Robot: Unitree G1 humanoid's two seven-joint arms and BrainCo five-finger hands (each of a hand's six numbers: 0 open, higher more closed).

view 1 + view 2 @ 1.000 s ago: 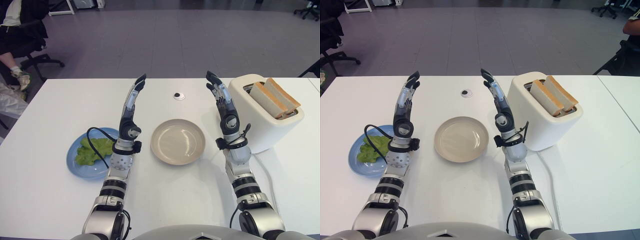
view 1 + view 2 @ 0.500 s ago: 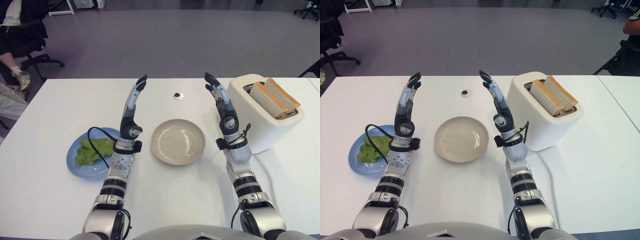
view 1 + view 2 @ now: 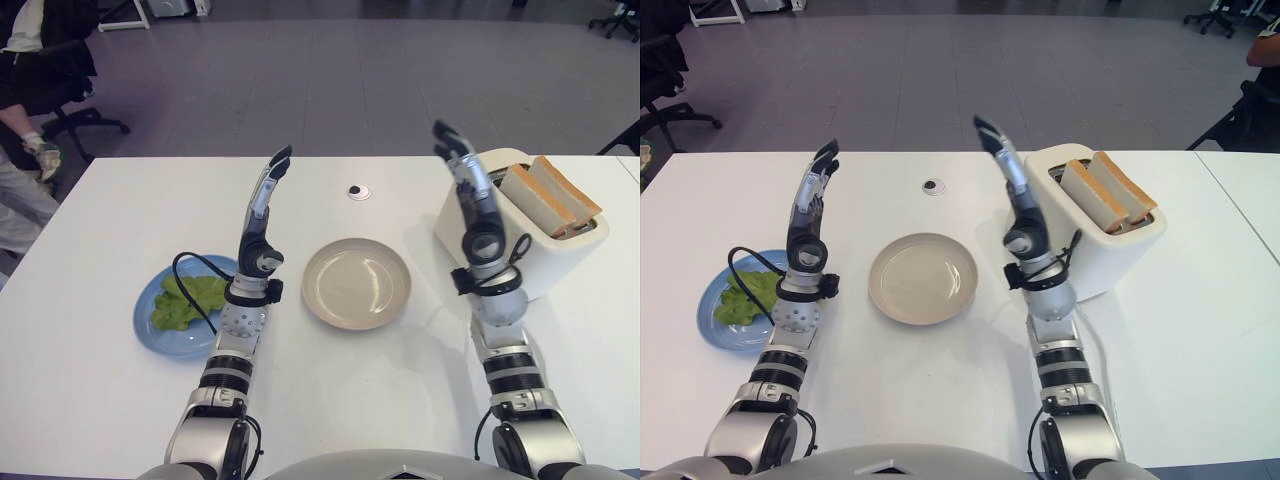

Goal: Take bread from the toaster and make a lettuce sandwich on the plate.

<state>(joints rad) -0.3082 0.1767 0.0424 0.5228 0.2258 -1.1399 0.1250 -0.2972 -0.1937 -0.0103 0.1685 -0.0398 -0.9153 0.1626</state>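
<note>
Now I am watching my right hand (image 3: 470, 195) sliding away from the middle plate (image 3: 356, 285) and over toward the toaster (image 3: 560, 262). A second ago it was standing just beside the plate, at about 1 o'clock from it. It is now hanging higher and further out, at about 2 o'clock from the plate, in front of the toaster's left side. Its fingers are stretching straight up, close together, and holding nothing. I cannot tell if it is touching the toaster wall.

The two bread slices (image 3: 552, 195) are still sticking up out of the toaster, leaning a little, at 3 o'clock from my right hand. Nothing is touching them.

My left hand (image 3: 262, 215) is not moving at all. It is standing at about 10 o'clock from the middle plate, with its fingers straight and nothing in them. The lettuce (image 3: 185, 300) is lying on the blue plate (image 3: 145, 335) just past it, at 9 o'clock from the middle plate.

I am thinking the bread step is only just starting. The middle plate is holding nothing, so the sandwich is not begun. My right hand is going to need to travel further toward 3 o'clock and close on a slice.
</note>
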